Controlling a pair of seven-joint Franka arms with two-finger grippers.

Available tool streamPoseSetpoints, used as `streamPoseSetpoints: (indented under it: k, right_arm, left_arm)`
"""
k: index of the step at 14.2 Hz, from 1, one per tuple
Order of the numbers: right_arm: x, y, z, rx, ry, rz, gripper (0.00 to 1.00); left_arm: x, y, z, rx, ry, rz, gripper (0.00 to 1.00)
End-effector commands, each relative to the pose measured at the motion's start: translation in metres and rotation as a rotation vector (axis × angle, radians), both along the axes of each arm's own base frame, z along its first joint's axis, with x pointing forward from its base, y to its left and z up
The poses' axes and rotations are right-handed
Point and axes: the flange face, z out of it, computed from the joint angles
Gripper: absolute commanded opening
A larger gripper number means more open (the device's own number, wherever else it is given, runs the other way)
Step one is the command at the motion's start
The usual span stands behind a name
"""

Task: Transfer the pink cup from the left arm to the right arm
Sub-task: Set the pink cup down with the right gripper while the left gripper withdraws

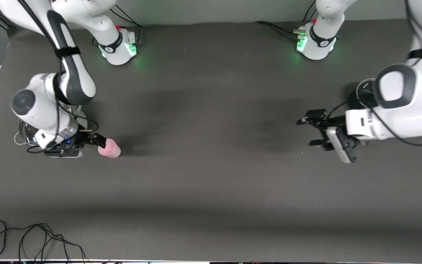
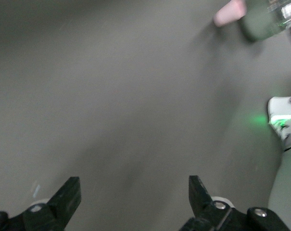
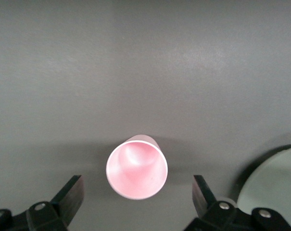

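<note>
1. While the right hand (image 1: 93, 143) moves spread well above the worktop near it, the pink cup (image 1: 110, 149) stands on the worktop (image 1: 211, 176) at the right arm's end; the left hand (image 1: 315, 130) moves spread, empty.
2. Left wrist view: spread fingers (image 2: 68, 197) above bare worktop.
3. Right wrist view: cup (image 3: 137, 167) between parted fingers (image 3: 70, 197), untouched.

Light falls evenly from above onto the matte dark-grey worktop (image 1: 211, 176), which gives no glare. Soft, broad shadows of the arms spread across its middle, and a short shadow lies beside the pink cup (image 1: 109, 149). Green lamps at both bases cast small glowing patches on the surface. The front view is sharp. The left wrist view is dim and smeared with blur; the cup there is a pink smudge. The right wrist view is clear, with a pale sheen inside the cup.
</note>
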Motion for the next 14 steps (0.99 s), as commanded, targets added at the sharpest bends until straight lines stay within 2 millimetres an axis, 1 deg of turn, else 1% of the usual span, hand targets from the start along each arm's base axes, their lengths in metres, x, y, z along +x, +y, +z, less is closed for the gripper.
streamPoseSetpoints:
  k: [1,3,5,7,8,10,11,12,13,14]
  right_arm:
    - [-0.001,-0.008,0.063,0.029,0.002,-0.001,1.0]
    - [0.006,-0.02,0.109,0.037,0.033,-0.011,1.0]
    - [0.011,-0.032,0.159,0.038,0.066,-0.021,1.0]
    - [0.01,-0.039,0.195,0.004,0.09,-0.015,1.0]
    - [0.009,-0.039,0.208,0.003,0.097,-0.012,1.0]
    - [0.007,-0.039,0.231,0.003,0.101,-0.011,1.0]
    - [0.003,-0.039,0.244,0.005,0.107,-0.009,1.0]
    - [0.001,-0.04,0.248,0.004,0.117,-0.008,1.0]
    - [-0.001,-0.042,0.249,-0.002,0.122,-0.011,1.0]
    - [-0.003,-0.049,0.251,-0.004,0.119,-0.02,1.0]
  left_arm:
    - [0.007,0.013,0.049,0.203,0.042,0.124,1.0]
    - [0.009,0.024,0.071,0.276,0.04,0.182,1.0]
    - [0.006,0.029,0.102,0.364,0.067,0.235,1.0]
    - [0.001,0.032,0.118,0.478,0.125,0.387,1.0]
    - [0.0,0.04,0.124,0.503,0.161,0.463,1.0]
    - [0.0,0.054,0.128,0.531,0.218,0.62,1.0]
    - [-0.005,0.057,0.132,0.574,0.228,0.645,1.0]
    - [-0.01,0.06,0.134,0.603,0.232,0.64,1.0]
    - [-0.009,0.071,0.136,0.604,0.22,0.648,1.0]
    - [-0.007,0.079,0.139,0.595,0.205,0.661,1.0]
